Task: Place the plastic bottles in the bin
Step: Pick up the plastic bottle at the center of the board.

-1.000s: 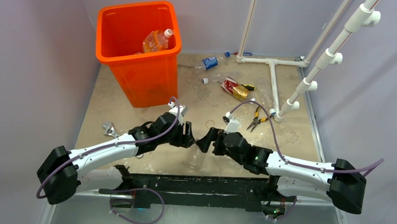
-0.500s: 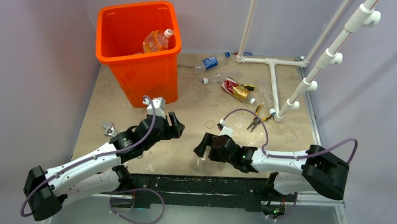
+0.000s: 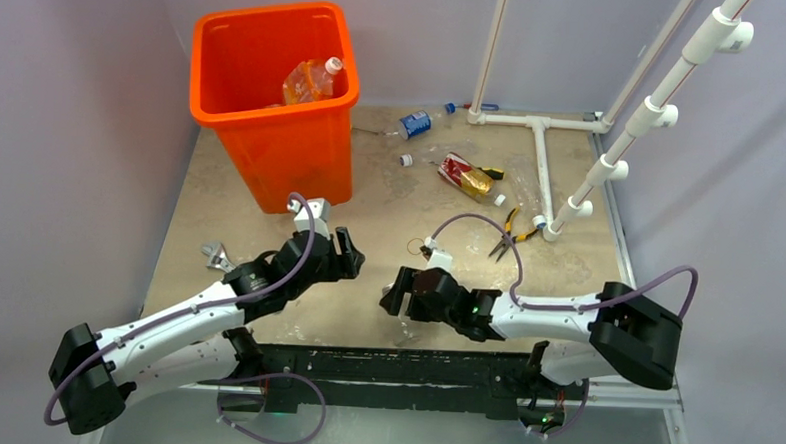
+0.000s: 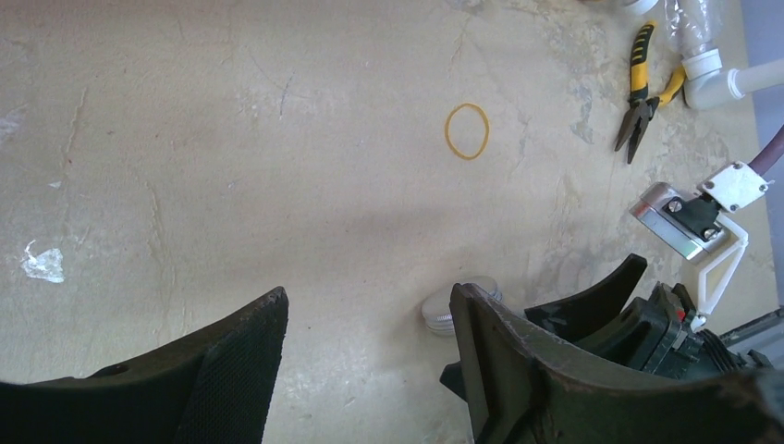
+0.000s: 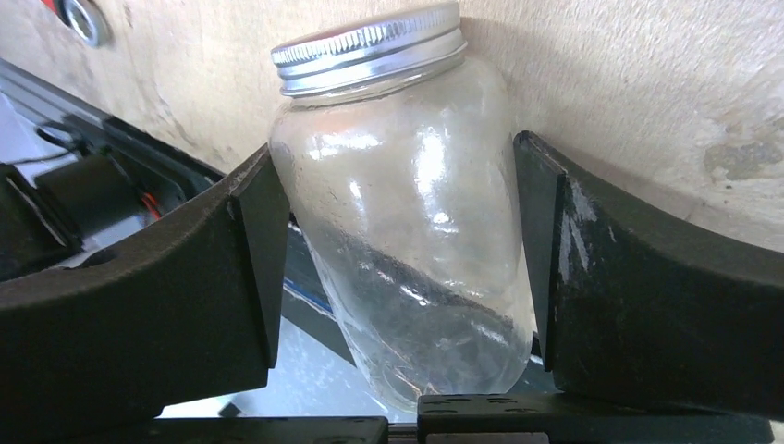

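Seemingly pinching jar (image 5: 407, 277) with right gripper (image 5: 398, 185) at table's (image 3: 400, 197) near edge; could slip on smooth sides and drop over that edge. Holding left gripper (image 4: 368, 305) spread, empty, mid-table. Leaving bottles (image 3: 413, 123) by far edge, bin (image 3: 291, 163) at far-left corner.

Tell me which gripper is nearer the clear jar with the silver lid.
Right. The right gripper has its fingers against both sides of the clear jar. The left gripper hangs open and empty to the jar's left, apart from it.
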